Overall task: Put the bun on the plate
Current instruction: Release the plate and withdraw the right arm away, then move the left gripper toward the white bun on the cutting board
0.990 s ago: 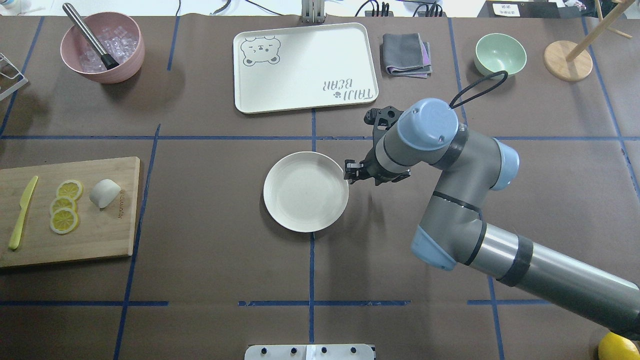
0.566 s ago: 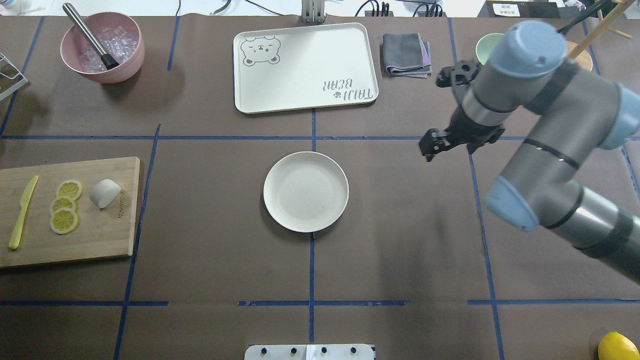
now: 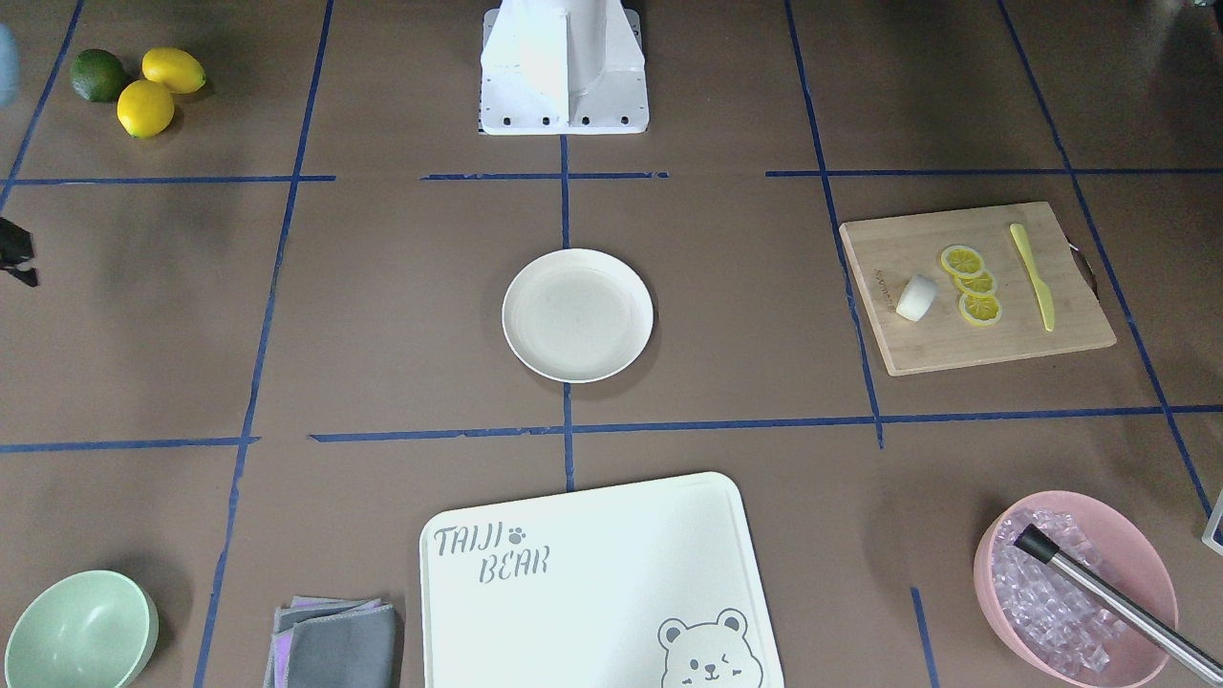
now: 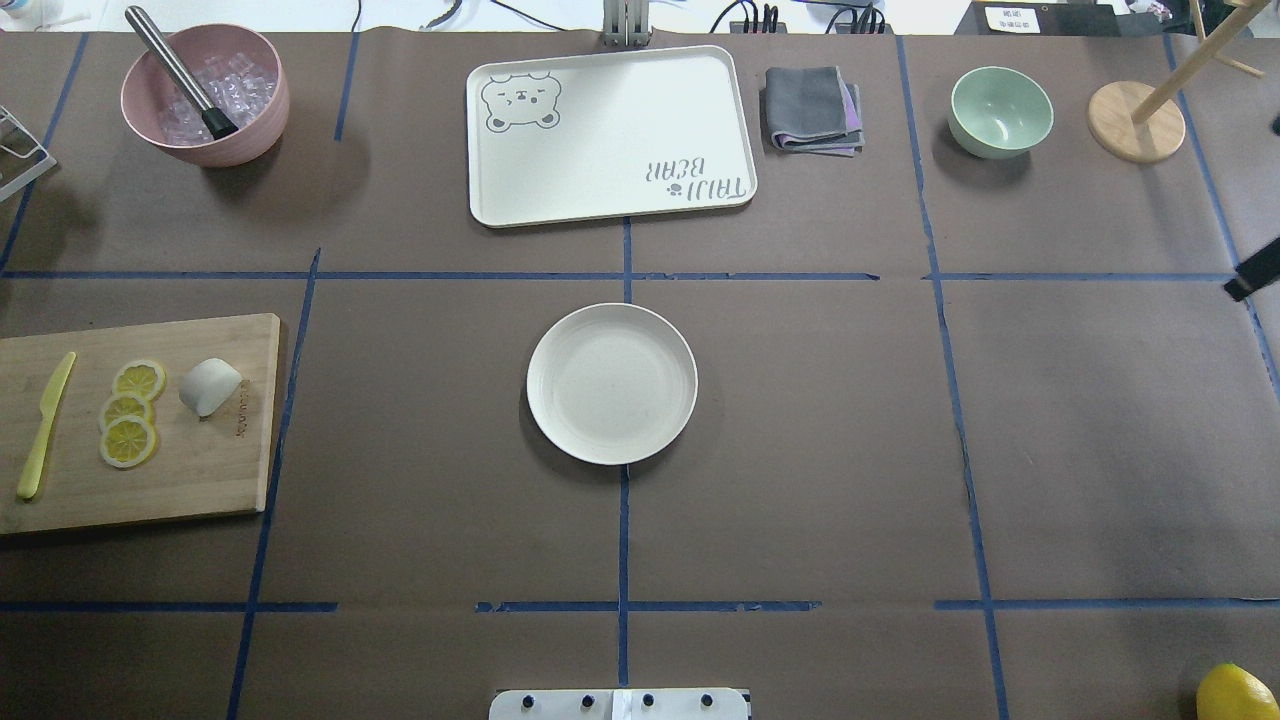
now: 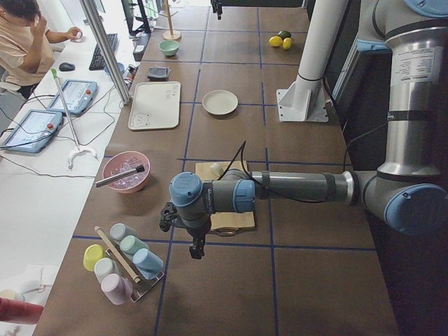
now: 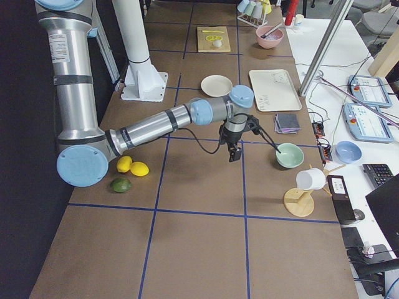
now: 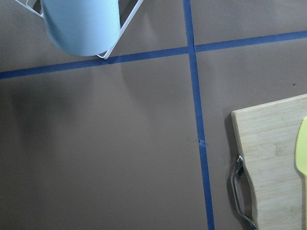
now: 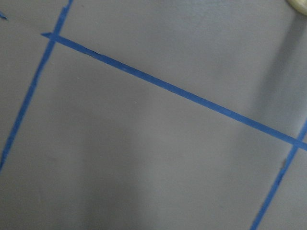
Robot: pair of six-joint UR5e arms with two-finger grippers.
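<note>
The white bun (image 4: pixel 210 386) lies on the wooden cutting board (image 4: pixel 180 480) at the table's left, beside lemon slices (image 4: pixel 130 412) and a yellow knife (image 4: pixel 45 425). The cream plate (image 4: pixel 612 384) sits bare at the table's centre. My right gripper (image 4: pixel 1252 281) is at the overhead view's right edge, far from the plate, and empty, but I cannot tell whether it is open or closed. My left gripper (image 5: pixel 198 250) hangs over the table past the board's outer end, near the cup rack. It appears only in the exterior left view, empty, but I cannot tell whether it is open or closed.
At the far side are a pink bowl (image 4: pixel 205 95) of ice with a metal tool, the bear-printed board (image 4: pixel 610 135), a folded cloth (image 4: pixel 812 110), a mint bowl (image 4: pixel 1000 110) and a wooden stand (image 4: pixel 1135 120). Lemons and a lime (image 3: pixel 143 91) lie near the base. A cup rack (image 5: pixel 126 262) stands beyond the board.
My right arm has pulled away from the plate's right rim and swung out to the right edge of the overhead view. The plate and bun have not moved.
</note>
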